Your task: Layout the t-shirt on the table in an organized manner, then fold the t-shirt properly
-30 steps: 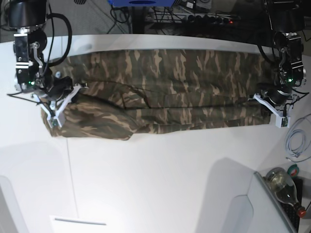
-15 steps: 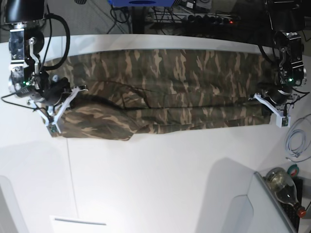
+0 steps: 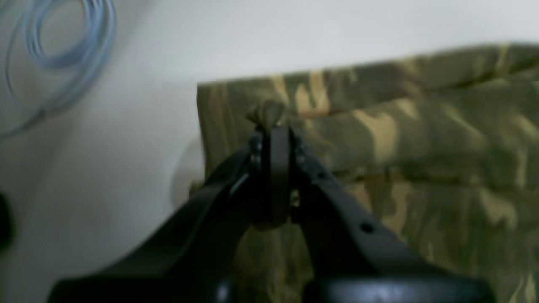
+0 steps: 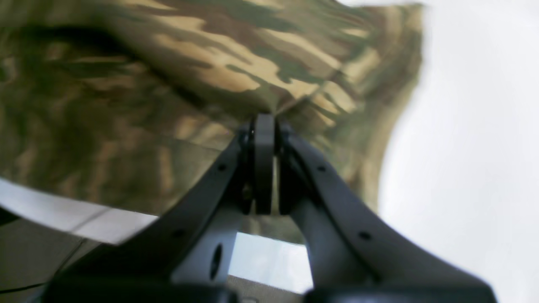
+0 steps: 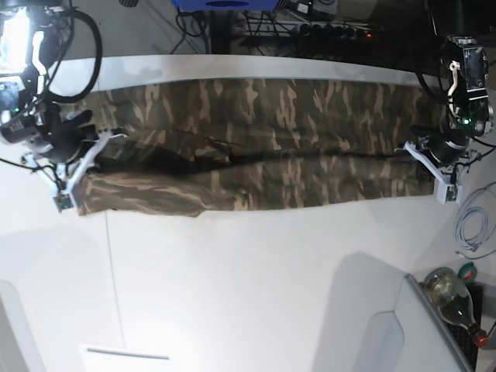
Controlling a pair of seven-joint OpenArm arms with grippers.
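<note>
The camouflage t-shirt (image 5: 256, 139) lies stretched in a long band across the far half of the white table (image 5: 248, 287), with a fold line running along its middle. My left gripper (image 5: 430, 159) stands at the shirt's right end. In the left wrist view it (image 3: 271, 126) is shut on a small pinch of the cloth (image 3: 421, 139) near the corner. My right gripper (image 5: 85, 155) is at the shirt's left end. The right wrist view shows it (image 4: 264, 120) shut on a raised fold of the fabric (image 4: 168, 84).
A coil of pale blue cable (image 5: 473, 225) lies on the table right of the left gripper and also shows in the left wrist view as a cable (image 3: 54, 54). A glass bottle (image 5: 453, 298) and a grey panel (image 5: 403, 333) sit at the near right. A thin seam (image 5: 112, 271) crosses the table.
The right gripper has moved up, drawing the shirt's end with it. The bulging near-left fold has flattened and the shirt is tauter. The left gripper has hardly moved.
</note>
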